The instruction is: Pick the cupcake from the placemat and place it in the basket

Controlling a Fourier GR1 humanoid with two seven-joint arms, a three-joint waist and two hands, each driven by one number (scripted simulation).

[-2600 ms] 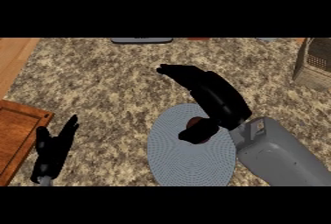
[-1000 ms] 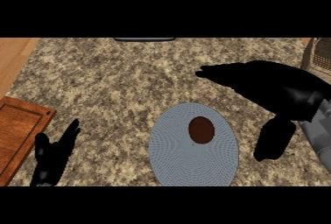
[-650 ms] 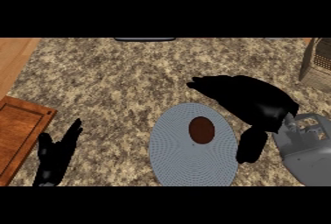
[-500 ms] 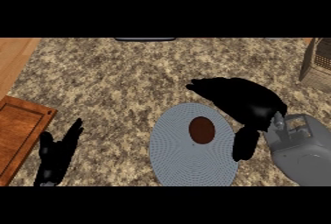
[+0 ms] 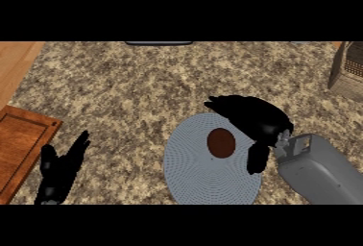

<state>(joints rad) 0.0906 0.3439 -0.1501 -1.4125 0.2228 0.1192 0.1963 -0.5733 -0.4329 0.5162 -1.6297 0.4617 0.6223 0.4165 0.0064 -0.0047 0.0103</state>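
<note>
Lower and nearer now, the right robot hand (image 5: 257,120) arches open-fingered, holding nothing, beside the cupcake (image 5: 221,142) on the placemat (image 5: 202,180); the left robot hand (image 5: 60,168) rests open.

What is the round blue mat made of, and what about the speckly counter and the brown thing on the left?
The placemat looks like woven fabric or vinyl: fine ribbed lines cover its matte blue-grey surface. The counter looks like granite-style stone, judging by the brown and cream speckles. The board at the left edge looks like reddish wood, with visible grain and a raised border; it may be varnished.
</note>
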